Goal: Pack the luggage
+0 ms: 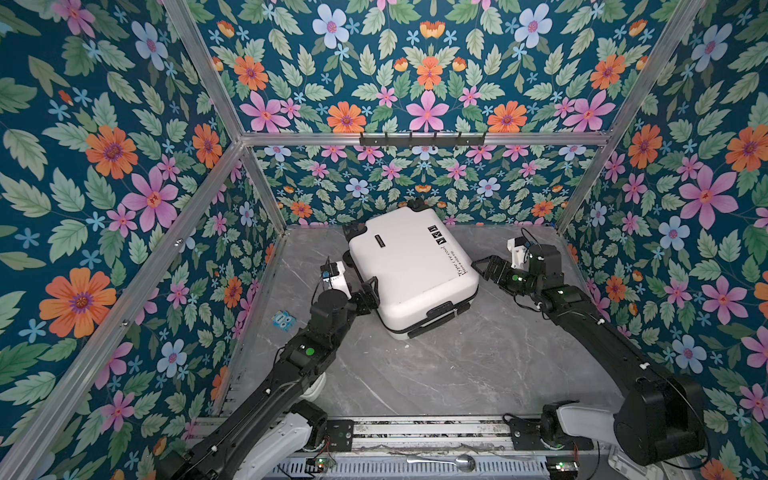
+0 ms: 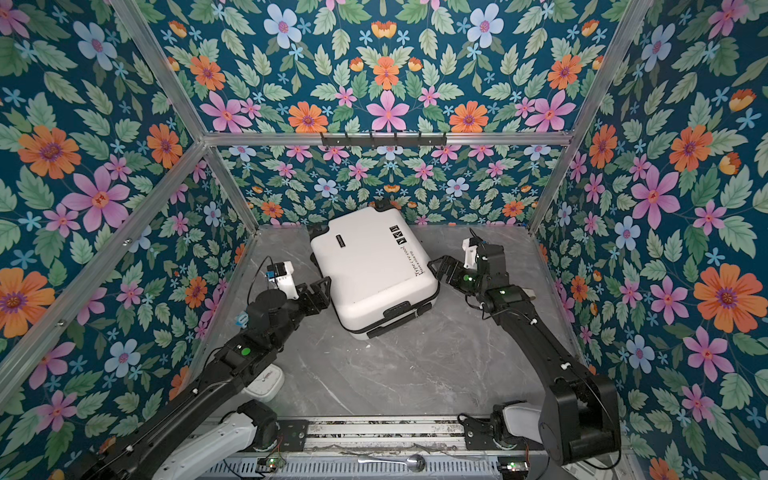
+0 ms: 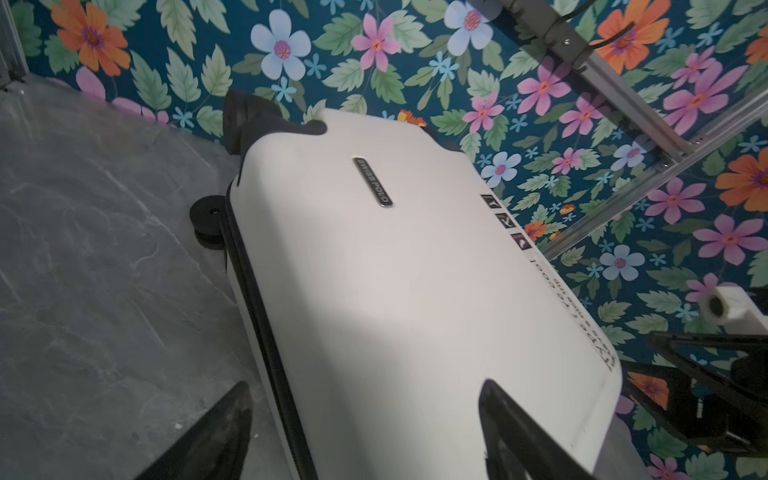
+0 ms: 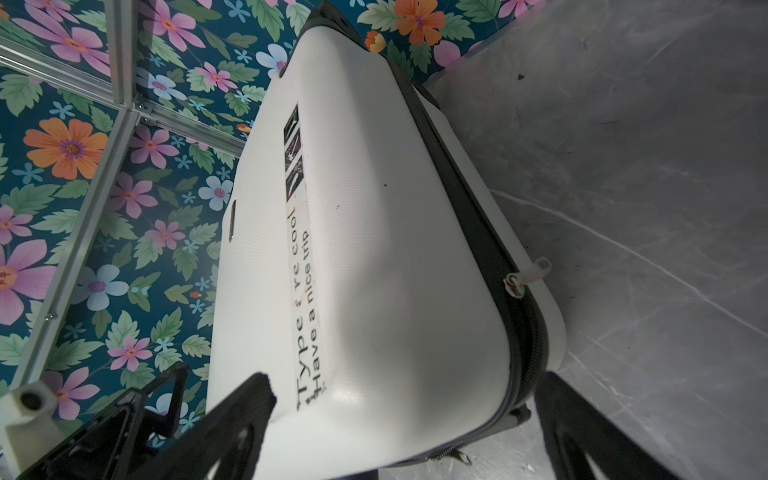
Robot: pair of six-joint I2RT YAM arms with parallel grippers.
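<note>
Both spread, left gripper and right gripper flank shut luggage.
Packing seems done; next, retreat from it.

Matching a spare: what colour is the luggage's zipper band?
The zipper band is black; clearest in the right wrist view.

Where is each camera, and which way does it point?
Top views: overhead at the front, looking down on the suitcase, table, left arm and right arm.
Left wrist: on the left arm, facing the suitcase's wheels past the left fingers.
Right wrist: on the right arm, facing the suitcase's lettering past the right fingers.
Shared: the suitcase.
</note>
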